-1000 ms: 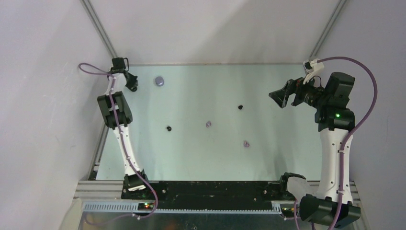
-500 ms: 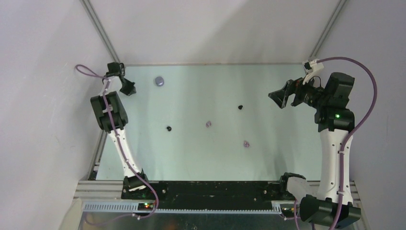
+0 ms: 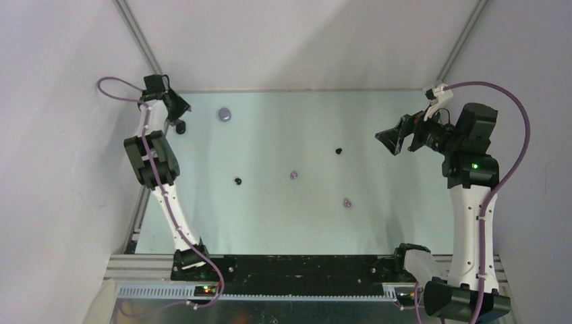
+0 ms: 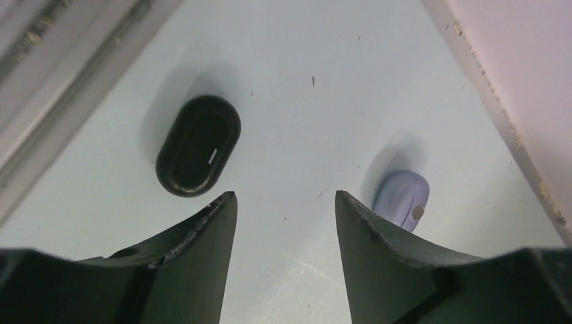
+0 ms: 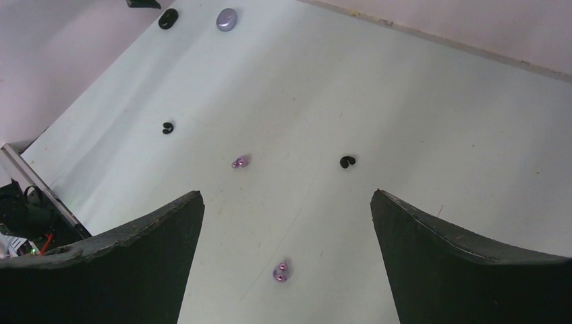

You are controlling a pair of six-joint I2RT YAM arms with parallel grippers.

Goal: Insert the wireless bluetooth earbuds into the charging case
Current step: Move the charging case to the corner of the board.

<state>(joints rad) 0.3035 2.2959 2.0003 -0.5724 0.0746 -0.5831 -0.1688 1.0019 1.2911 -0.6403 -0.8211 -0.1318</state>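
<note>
Hovering left jaws parted | glossy black oval charging case just beyond them, seemingly closed | right jaws parted, tiny lilac earbud well apart

1. A pale mint-white, matt table spreads under the left pincer and the right pincer.
2. Fine dark specks dot the tabletop just ahead of the left pincer.
3. In the left wrist view, a grey metal rail runs to that pincer's left, and a pinkish-white wall panel with a chipped foot runs to its right.
4. A plain white back wall rises beyond both pincers, framed by two slanting aluminium struts.
5. A black base plate and a slotted metal rail lie well behind both pincers.
6. The light is soft and even, and the shadows are faint.
</note>
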